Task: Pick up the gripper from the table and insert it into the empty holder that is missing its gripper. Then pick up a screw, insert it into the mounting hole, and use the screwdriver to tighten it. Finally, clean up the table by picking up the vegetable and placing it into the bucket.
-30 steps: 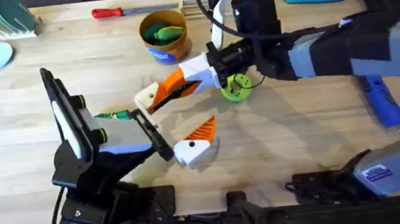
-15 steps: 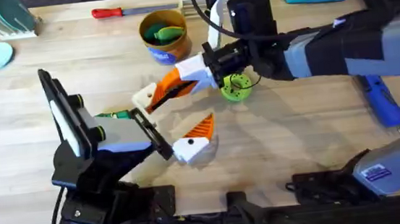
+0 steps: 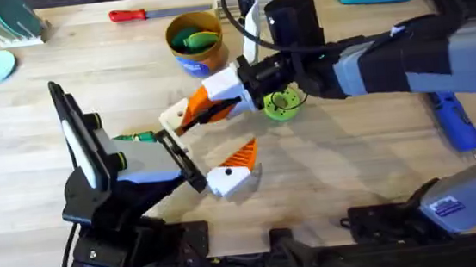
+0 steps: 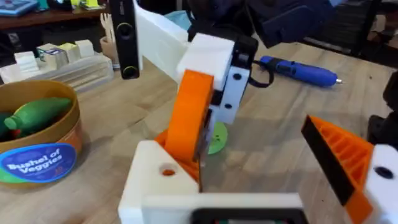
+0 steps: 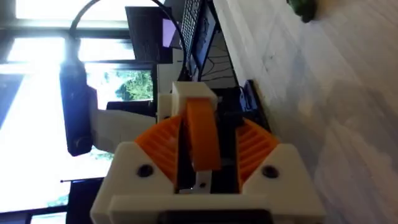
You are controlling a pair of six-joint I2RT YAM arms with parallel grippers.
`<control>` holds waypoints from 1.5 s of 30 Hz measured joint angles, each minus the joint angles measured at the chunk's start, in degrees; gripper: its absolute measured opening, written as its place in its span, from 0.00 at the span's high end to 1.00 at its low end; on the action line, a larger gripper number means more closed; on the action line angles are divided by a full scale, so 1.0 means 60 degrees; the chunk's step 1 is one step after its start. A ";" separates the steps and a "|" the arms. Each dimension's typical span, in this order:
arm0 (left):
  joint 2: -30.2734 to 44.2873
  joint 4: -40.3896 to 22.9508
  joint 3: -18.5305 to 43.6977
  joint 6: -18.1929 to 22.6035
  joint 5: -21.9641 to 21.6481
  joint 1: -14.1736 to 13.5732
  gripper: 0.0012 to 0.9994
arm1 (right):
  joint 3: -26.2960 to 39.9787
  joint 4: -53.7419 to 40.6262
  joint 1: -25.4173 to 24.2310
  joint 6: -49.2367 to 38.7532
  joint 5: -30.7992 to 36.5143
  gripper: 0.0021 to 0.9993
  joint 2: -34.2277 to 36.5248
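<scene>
Orange gripper (image 3: 209, 104) sits clamped between the right gripper's (image 3: 204, 110) pads, held flat-on vs. the holder (image 3: 174, 118), touching its white block. Prob. so the wedge can slide into the mount; seating looks partial, can't confirm. In the left wrist view the gripper (image 4: 188, 117) stands on the holder (image 4: 163, 178) by its screw hole. Left gripper (image 3: 201, 158) has its fingers spread wide, clamped on nothing, presenting the holder upward for access. Bucket (image 3: 196, 41) lies beyond the holder, green veg inside. Screwdriver (image 3: 455, 120) well off to the holder's right, parked for later.
</scene>
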 joint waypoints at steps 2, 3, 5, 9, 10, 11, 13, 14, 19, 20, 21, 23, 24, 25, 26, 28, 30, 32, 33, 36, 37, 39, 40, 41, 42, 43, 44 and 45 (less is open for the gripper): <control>0.0000 0.0000 0.0002 0.0043 0.0071 -0.0026 0.01 | 0.0000 -0.0044 0.0052 0.0004 -0.0247 0.59 0.0037; 0.0000 0.0000 0.0000 0.0065 0.0112 -0.0026 0.01 | 0.0000 -0.0062 0.0066 0.0007 -0.0335 0.58 0.0047; 0.0000 -0.0004 0.0000 0.0100 0.0192 -0.0033 0.01 | 0.0000 -0.0067 0.0084 0.0007 -0.0483 0.55 0.0047; 0.0000 -0.0008 0.0000 0.0142 0.0287 -0.0058 0.01 | 0.0000 -0.0065 0.0092 0.0005 -0.0667 0.51 0.0047; 0.0003 -0.0012 0.0000 0.0143 0.0357 -0.0067 0.01 | 0.0000 -0.0057 0.0092 0.0014 -0.0682 0.50 0.0047; 0.0000 -0.0022 0.0001 0.0165 0.0451 -0.0093 0.01 | 0.0000 -0.0049 0.0095 0.0015 -0.0683 0.49 0.0047; 0.0000 -0.0029 0.0004 0.0175 0.0576 -0.0146 0.01 | 0.0000 -0.0047 0.0099 0.0015 -0.0683 0.48 0.0047; 0.0000 -0.0033 0.0004 0.0175 0.0627 -0.0153 0.01 | 0.0000 -0.0047 0.0099 0.0015 -0.0683 0.47 0.0047; 0.0000 -0.0040 0.0003 0.0179 0.0768 -0.0153 0.01 | 0.0000 0.0007 0.0081 0.0021 -0.0683 0.37 0.0047; 0.0000 -0.0040 0.0001 0.0179 0.0777 -0.0153 0.01 | 0.0000 0.0055 0.0057 0.0030 -0.0679 0.33 0.0047; 0.0000 -0.0040 0.0002 0.0179 0.0780 -0.0153 0.01 | 0.0000 0.0110 0.0024 0.0035 -0.0683 0.28 0.0047; 0.0000 -0.0044 0.0004 0.0179 0.0784 -0.0153 0.01 | 0.0000 0.0280 -0.0115 0.0036 -0.0679 0.17 0.0047; 0.0000 -0.0044 0.0002 0.0179 0.0784 -0.0153 0.01 | 0.0000 0.0365 -0.0237 0.0036 -0.0674 0.13 0.0047; 0.0001 -0.0044 0.0003 0.0179 0.0787 -0.0153 0.01 | 0.0000 0.0437 -0.0379 0.0037 -0.0662 0.09 0.0047; 0.0000 -0.0044 0.0000 0.0179 0.0788 -0.0153 0.01 | 0.0000 0.0483 -0.0530 0.0036 -0.0627 0.07 0.0047; 0.0002 -0.0044 0.0002 0.0179 0.0797 -0.0153 0.01 | 0.0000 0.0577 -0.0923 0.0033 -0.0521 0.06 0.0047; 0.0000 -0.0044 0.0003 0.0179 0.0806 -0.0153 0.01 | 0.0000 0.0647 -0.1431 -0.0006 -0.0346 0.06 0.0047; 0.0000 -0.0044 0.0000 0.0179 0.0806 -0.0153 0.01 | 0.0000 0.0652 -0.1895 -0.0119 -0.0116 0.06 0.0047; 0.0001 -0.0044 0.0004 0.0179 0.0806 -0.0153 0.01 | 0.0000 0.0655 -0.2139 -0.0225 0.0043 0.06 0.0047; 0.0000 -0.0044 0.0001 0.0179 0.0806 -0.0153 0.01 | 0.0000 0.0644 -0.2784 -0.0580 0.0568 0.05 0.0007; 0.0000 -0.0046 0.0002 0.0179 0.0806 -0.0153 0.01 | 0.0000 0.0619 -0.2963 -0.0692 0.0747 0.05 -0.0047; 0.0000 -0.0048 0.0004 0.0179 0.0806 -0.0153 0.01 | 0.0019 0.0333 -0.3319 -0.0979 0.1148 0.05 -0.0303; 0.0000 -0.0046 0.0000 0.0179 0.0808 -0.0153 0.01 | 0.0075 0.0006 -0.3458 -0.1164 0.1359 0.05 -0.0476; 0.0000 -0.0048 0.0000 0.0180 0.0806 -0.0153 0.01 | 0.0164 -0.0477 -0.3582 -0.1401 0.1593 0.05 -0.0674; 0.0000 -0.0048 0.0000 0.0179 0.0806 -0.0153 0.01 | 0.0259 -0.0993 -0.3678 -0.1655 0.1828 0.05 -0.0885; 0.0000 -0.0045 0.0004 0.0179 0.0807 -0.0153 0.01 | 0.0419 -0.1833 -0.3768 -0.2069 0.2201 0.05 -0.1168; 0.0000 -0.0048 0.0004 0.0182 0.0806 -0.0153 0.01 | 0.0580 -0.2649 -0.3815 -0.2461 0.2567 0.05 -0.1432; 0.0000 -0.0048 0.0000 0.0182 0.0806 -0.0153 0.01 | 0.0752 -0.3510 -0.3832 -0.2903 0.2970 0.05 -0.1681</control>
